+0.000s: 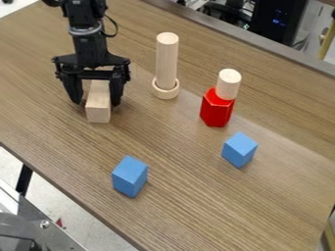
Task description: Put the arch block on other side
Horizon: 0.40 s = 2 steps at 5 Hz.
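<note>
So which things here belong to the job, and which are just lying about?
For the job:
gripper
wooden block, presumably the arch

Seemingly just about:
left blue block
right blue block
red block
short cylinder atop it
tall cylinder
ring at its foot

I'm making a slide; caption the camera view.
Gripper at a wooden block, a red block and two blue ones nearby.

The claw point(97, 102) partly hides the wooden block point(99, 112); the top edge cuts off the arm point(86, 32) and black case point(280, 22).
</note>
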Tool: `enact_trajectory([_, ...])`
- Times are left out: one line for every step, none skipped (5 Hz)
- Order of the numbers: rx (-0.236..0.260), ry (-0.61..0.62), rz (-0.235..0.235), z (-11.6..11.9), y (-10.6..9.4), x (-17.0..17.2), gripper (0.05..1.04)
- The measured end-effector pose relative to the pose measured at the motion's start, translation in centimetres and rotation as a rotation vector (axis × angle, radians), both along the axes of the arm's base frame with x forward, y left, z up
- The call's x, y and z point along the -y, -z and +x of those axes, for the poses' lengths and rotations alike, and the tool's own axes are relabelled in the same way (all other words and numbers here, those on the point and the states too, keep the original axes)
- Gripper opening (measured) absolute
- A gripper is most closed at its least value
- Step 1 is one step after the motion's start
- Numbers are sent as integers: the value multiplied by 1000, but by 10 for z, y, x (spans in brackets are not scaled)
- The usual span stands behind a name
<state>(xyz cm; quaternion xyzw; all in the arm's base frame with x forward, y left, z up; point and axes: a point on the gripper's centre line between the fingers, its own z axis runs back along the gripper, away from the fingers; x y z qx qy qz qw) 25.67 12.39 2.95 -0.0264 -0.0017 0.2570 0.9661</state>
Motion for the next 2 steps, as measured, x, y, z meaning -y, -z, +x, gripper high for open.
enact_trajectory([37,113,42,7,-14,7,1001])
enact_trajectory([112,251,162,12,-56,13,1001])
